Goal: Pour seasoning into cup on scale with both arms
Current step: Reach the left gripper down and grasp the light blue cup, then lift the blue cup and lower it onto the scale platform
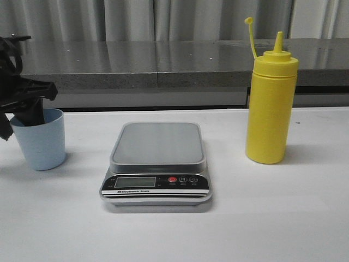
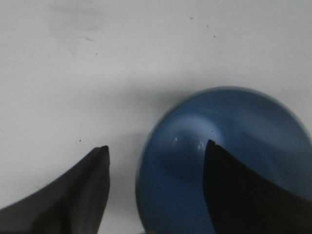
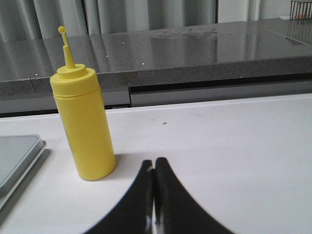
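The left claw (image 1: 30, 112) is released and straddles the rim of the cup (image 1: 39, 143): one finger inside, one outside. The cup stands on the white surface (image 1: 283, 218), left of the scale (image 1: 157, 164), not on it. I think the claw should clench the thin wall gently, lift straight up, and set the cup on the middle of the platform. The cup is smooth pale blue plastic, tapered. The seasoning (image 1: 271, 106), a tall matte yellow bottle, stands right of the scale. The right claw (image 3: 154, 195) is clenched, empty, near the seasoning.
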You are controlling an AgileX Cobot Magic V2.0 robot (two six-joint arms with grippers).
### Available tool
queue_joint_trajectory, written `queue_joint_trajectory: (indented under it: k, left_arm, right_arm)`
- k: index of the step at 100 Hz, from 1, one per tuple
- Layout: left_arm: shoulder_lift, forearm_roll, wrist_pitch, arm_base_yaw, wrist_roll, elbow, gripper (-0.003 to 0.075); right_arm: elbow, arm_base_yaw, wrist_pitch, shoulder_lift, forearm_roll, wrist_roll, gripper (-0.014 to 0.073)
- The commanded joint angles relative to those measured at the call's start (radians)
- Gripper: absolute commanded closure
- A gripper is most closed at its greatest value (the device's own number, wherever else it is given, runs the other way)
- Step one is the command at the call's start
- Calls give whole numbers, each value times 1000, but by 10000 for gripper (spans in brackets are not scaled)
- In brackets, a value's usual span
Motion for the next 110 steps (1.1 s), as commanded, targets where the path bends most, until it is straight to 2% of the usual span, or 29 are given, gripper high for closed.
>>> queue_joint_trajectory:
  k: [1,27,43,60,86,110]
  left_arm:
    - [-30,-26,-34,-5,0,-32,402]
    - [-30,-35,-43,-5,0,-32,743]
    - [-38,-42,-26,-8,0,-51,741]
    - [-74,-42,-4,-57,21,-138,741]
    - [-74,-42,19,-206,62,-291,741]
    - [37,-46,111,-328,62,-401,741]
  right_arm:
    - [-20,-4,-78,-15,-9,-12,662]
    - [-20,-4,-78,-15,-9,-12,662]
    - [-20,-4,-78,-15,-9,-12,662]
    - [-20,-4,-78,-15,-9,-12,662]
    - [-20,-4,-78,-15,-9,-12,662]
    - [-20,-4,-78,-15,-9,-12,662]
